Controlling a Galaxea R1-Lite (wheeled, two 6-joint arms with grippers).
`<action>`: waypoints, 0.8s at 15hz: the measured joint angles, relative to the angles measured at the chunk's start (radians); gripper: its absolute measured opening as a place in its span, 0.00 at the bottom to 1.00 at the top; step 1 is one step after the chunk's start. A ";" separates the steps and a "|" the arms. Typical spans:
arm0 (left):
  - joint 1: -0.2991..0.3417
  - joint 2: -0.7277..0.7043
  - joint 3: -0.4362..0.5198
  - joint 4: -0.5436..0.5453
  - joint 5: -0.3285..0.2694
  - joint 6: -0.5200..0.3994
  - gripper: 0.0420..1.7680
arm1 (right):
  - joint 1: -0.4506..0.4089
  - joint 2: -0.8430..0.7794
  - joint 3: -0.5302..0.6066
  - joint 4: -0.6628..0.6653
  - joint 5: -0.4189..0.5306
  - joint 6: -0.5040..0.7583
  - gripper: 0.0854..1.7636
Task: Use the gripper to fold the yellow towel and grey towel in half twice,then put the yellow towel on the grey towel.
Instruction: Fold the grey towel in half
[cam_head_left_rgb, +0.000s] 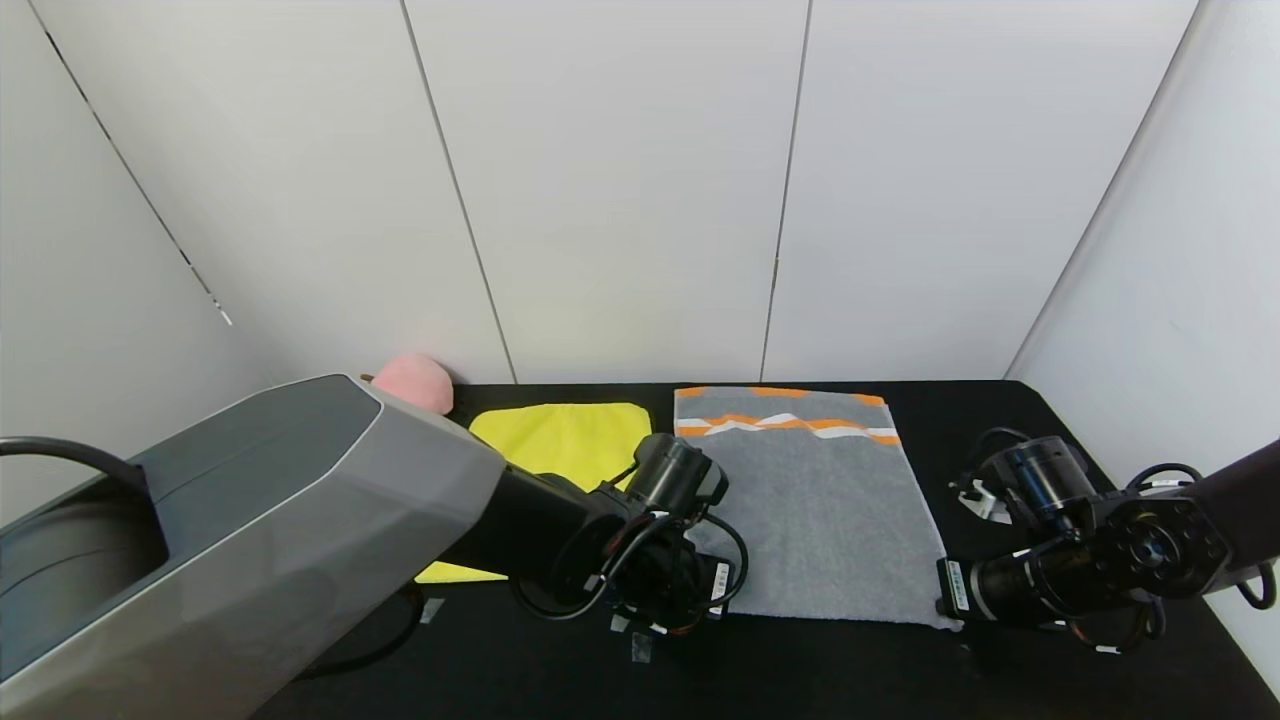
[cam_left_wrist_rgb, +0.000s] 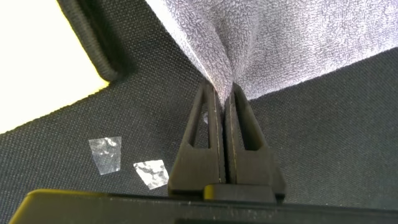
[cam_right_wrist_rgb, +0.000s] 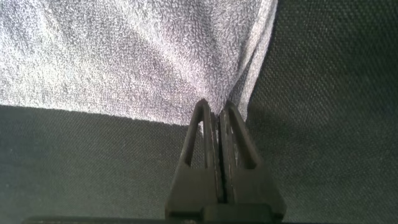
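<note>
The grey towel (cam_head_left_rgb: 815, 510) lies spread flat on the black table, its orange and white bands at the far end. My left gripper (cam_head_left_rgb: 700, 600) is shut on the towel's near left corner (cam_left_wrist_rgb: 227, 56). My right gripper (cam_head_left_rgb: 950, 600) is shut on its near right corner (cam_right_wrist_rgb: 214, 93); the cloth puckers up at both pinches. The yellow towel (cam_head_left_rgb: 560, 440) lies flat to the left of the grey one, partly hidden by my left arm; its dark-trimmed corner shows in the left wrist view (cam_left_wrist_rgb: 37, 56).
A pink plush peach (cam_head_left_rgb: 415, 380) sits at the table's far left by the wall. Small tape scraps (cam_left_wrist_rgb: 127, 162) lie on the black table (cam_head_left_rgb: 1000, 410) by the left gripper. White wall panels stand behind and to the right.
</note>
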 joint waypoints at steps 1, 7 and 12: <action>0.000 -0.001 0.002 0.000 0.000 0.000 0.05 | 0.000 -0.001 0.000 0.000 0.000 0.009 0.03; -0.014 -0.066 0.049 0.003 0.017 -0.015 0.05 | 0.013 -0.071 0.008 0.013 0.001 0.026 0.03; -0.023 -0.159 0.114 0.010 0.053 -0.029 0.05 | 0.035 -0.159 0.027 0.018 0.002 0.041 0.03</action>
